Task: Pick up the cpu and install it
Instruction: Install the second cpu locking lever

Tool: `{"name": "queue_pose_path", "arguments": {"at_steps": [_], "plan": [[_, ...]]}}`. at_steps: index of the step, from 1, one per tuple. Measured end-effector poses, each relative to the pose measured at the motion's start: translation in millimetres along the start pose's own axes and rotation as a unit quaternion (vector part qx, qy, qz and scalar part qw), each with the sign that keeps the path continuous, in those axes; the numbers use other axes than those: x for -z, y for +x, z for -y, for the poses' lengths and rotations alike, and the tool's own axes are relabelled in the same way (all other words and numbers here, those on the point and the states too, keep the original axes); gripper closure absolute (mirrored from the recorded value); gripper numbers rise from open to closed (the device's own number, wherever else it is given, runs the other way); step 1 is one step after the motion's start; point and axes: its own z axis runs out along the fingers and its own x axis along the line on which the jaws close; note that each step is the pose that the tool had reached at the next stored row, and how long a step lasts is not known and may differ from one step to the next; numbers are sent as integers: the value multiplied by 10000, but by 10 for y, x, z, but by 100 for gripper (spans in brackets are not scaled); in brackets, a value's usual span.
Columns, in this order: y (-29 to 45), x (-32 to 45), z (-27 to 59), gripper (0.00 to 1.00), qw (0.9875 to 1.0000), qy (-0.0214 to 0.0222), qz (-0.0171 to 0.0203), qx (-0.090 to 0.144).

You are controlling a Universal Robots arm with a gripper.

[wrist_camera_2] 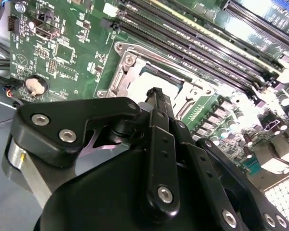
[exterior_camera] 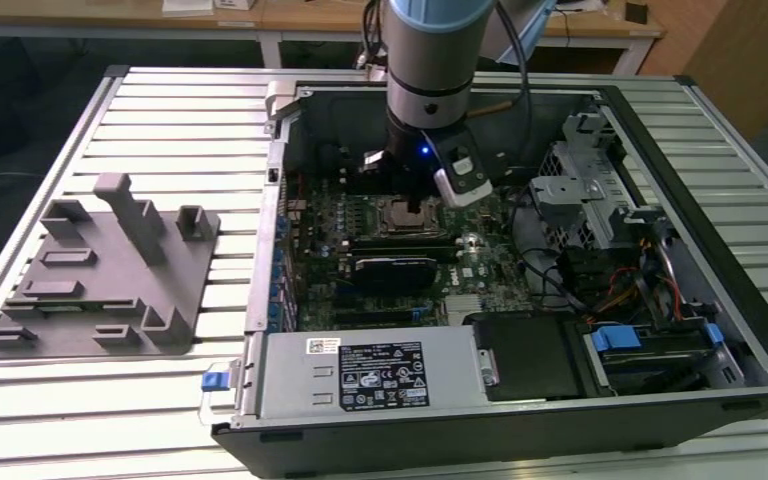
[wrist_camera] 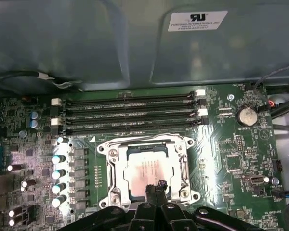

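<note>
The cpu [wrist_camera: 144, 169] lies flat inside the metal-framed socket [wrist_camera: 114, 169] on the green motherboard [wrist_camera: 221, 159], its silver top facing up. In the second wrist view the cpu [wrist_camera_2: 147, 83] shows pale within the socket frame [wrist_camera_2: 123, 72]. My gripper [wrist_camera: 155, 186] hangs right over the chip's near edge, its two black fingers pressed together with nothing between them. Whether the tips touch the chip I cannot tell. In the exterior view the gripper [exterior_camera: 418, 207] reaches down into the open computer case [exterior_camera: 277, 130] above the socket [exterior_camera: 402, 213].
Memory slots [wrist_camera: 130, 118] run beside the socket, with a row of capacitors [wrist_camera: 59, 173] on another side. A grey plastic fixture [exterior_camera: 104, 270] sits on the slatted table at the exterior view's left. Power supply [exterior_camera: 364, 370], drive cages [exterior_camera: 584, 190] and cables [exterior_camera: 598, 280] crowd the case.
</note>
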Motion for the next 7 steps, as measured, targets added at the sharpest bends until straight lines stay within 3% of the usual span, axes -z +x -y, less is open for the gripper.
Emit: {"name": "queue_pose_path", "arguments": {"at_steps": [7], "plan": [[-6, -1, -4, 89, 10000, 0, 0, -1]]}}
